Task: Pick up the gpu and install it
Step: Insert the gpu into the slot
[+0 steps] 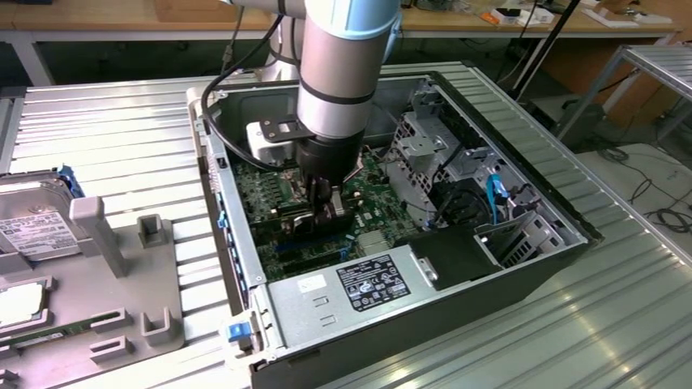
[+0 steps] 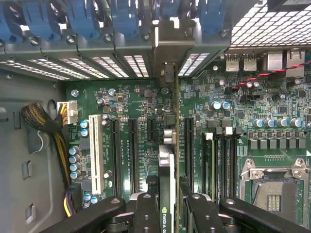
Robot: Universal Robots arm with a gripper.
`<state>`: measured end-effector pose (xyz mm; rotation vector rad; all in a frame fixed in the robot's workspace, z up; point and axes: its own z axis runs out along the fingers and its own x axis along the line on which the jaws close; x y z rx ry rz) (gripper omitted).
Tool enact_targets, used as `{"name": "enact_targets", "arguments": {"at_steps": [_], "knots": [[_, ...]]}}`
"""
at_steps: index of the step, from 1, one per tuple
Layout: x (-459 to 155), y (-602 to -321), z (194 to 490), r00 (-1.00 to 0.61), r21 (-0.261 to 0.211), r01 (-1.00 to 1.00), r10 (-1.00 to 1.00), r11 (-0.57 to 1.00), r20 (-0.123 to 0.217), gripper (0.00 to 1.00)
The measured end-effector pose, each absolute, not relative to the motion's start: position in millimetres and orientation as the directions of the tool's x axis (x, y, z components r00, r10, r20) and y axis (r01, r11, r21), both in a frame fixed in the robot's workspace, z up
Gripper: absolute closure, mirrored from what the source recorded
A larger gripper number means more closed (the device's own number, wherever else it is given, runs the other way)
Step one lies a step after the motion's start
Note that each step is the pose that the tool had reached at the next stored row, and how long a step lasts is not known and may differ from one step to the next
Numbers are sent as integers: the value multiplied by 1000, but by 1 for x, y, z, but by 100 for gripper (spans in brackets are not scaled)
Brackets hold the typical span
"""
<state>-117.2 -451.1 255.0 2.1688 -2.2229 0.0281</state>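
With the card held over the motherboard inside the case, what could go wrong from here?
1. The gpu, held edge-on between the fingers, stands among several parallel slots; slightly off, it may miss its slot.
2. Its metal bracket must meet the rear opening of the case and may catch there.
3. If tilted, pressing could strain the motherboard.

Even overhead light washes the ribbed metal table (image 1: 540, 324) with pale glare while the open case (image 1: 433, 243) falls into shadow, perhaps cast by the arm (image 1: 340, 73); up close, the motherboard (image 2: 136, 121) is bright, the fingers (image 2: 146, 213) softly blurred.
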Motion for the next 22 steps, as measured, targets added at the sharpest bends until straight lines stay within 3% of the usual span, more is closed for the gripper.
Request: {"name": "enact_targets", "arguments": {"at_steps": [19, 21, 22], "knots": [[-117, -451, 253, -24, 12, -1000, -999, 25, 38, 73], [-117, -451, 253, -25, 12, -1000, -999, 25, 38, 72], [-117, -451, 253, -25, 12, -1000, -999, 25, 37, 67]]}}
